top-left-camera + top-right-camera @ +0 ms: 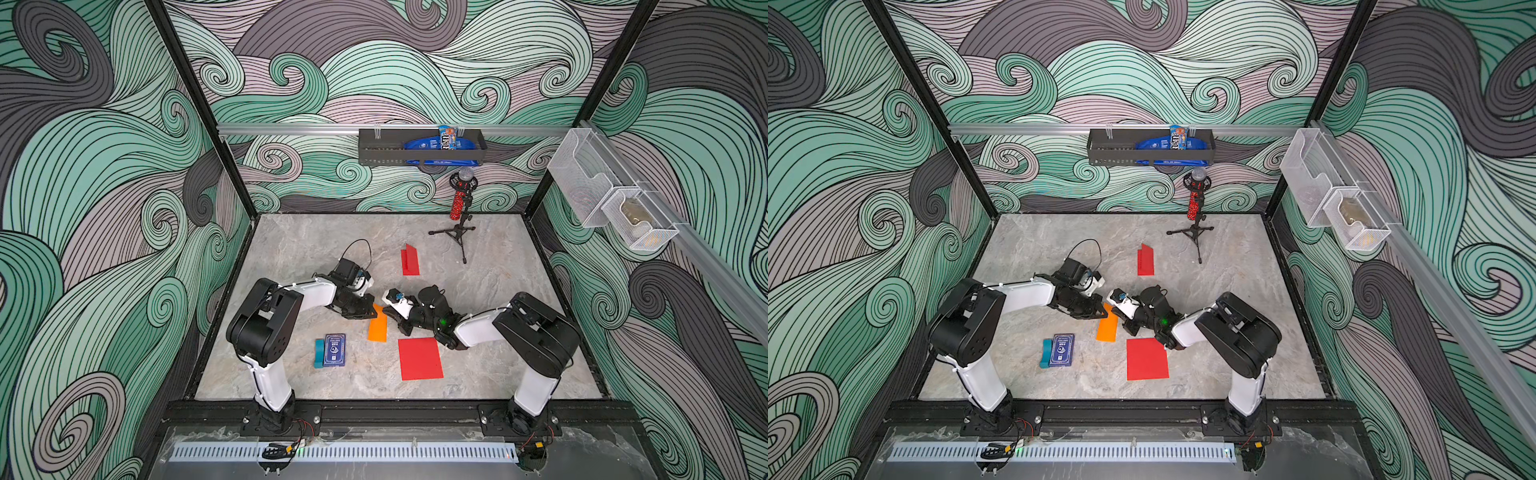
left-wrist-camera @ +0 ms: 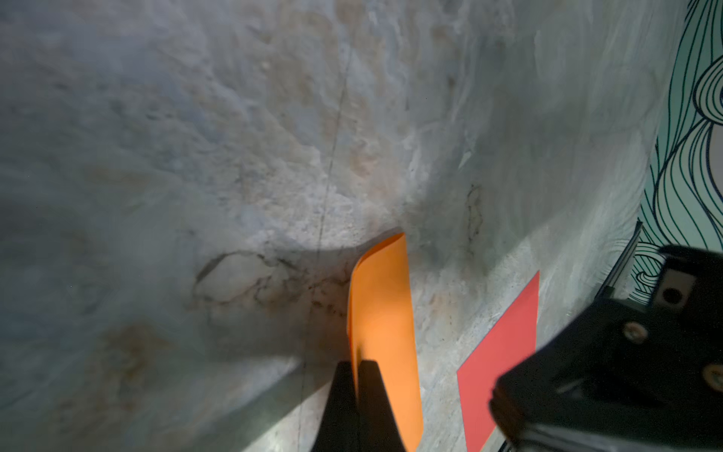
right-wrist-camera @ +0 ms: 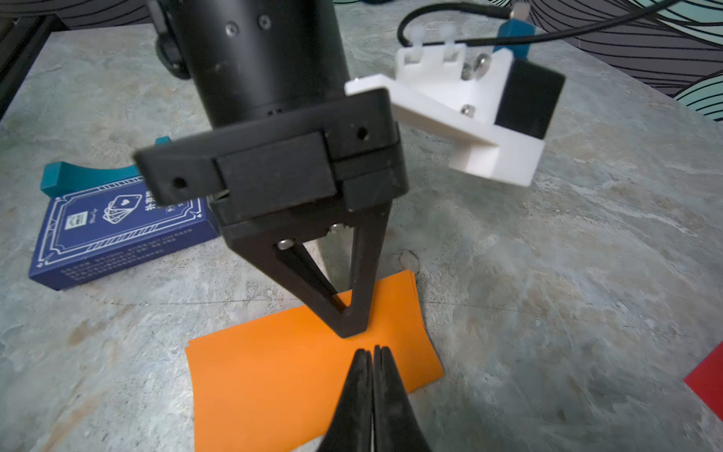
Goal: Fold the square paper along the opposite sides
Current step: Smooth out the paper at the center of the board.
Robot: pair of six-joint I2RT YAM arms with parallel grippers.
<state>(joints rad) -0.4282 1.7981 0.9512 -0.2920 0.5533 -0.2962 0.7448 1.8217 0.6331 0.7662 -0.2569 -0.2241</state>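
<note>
Folded orange paper sheet [image 3: 274, 371] beneath both tools
Clenched left tool [image 3: 348, 330] touches it tip-first; clenched right tool [image 3: 373, 352] sits just beside.

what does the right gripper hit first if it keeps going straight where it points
Probably the left gripper, whose tips stand on the orange paper just ahead; depth is unclear.

Both top views come through bright, even and sharp, walls [image 1: 83, 208] bowing at the edges. Left wrist: the counter [image 2: 195, 117] is dim and smeared under a broad shadow, the paper [image 2: 381, 313] half shaded. Right wrist: brighter, camera mount [image 3: 450, 117] soft.
</note>
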